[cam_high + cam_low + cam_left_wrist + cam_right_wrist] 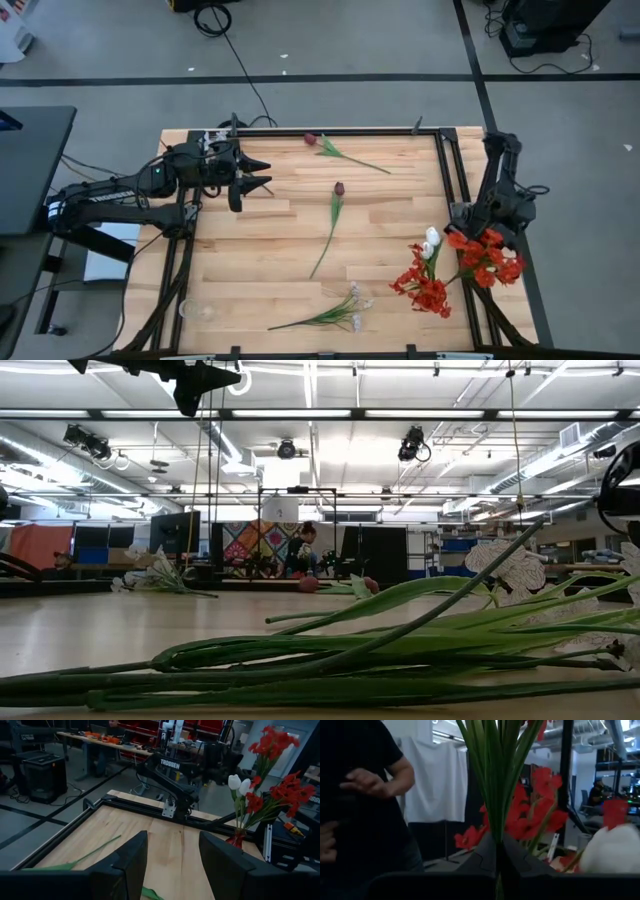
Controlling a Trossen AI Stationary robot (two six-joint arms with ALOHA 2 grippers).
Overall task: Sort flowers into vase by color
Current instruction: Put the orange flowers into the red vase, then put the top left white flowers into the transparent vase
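Looking down on the table [250, 290], we see the left gripper [262, 172] over the far left part of the wood, raised off it, its fingers [131, 862] parted about halfway with nothing between them. Just right of it lie two maroon tulip buds: one [310, 139] near the far edge with its stem pointing right, another [339, 188] mid-table with its stem running toward the near side. Near the front edge lies a white blossom spray [352, 306]. Farther right stand the red flowers [430, 290] with white tulips [431, 240] among them, by the right rail. At the right edge the right gripper [470, 228] is pinched closed around a bundle of green stems [495, 795] carrying red blooms [492, 258]. Beyond it, in the right wrist view, we see a person [365, 805].
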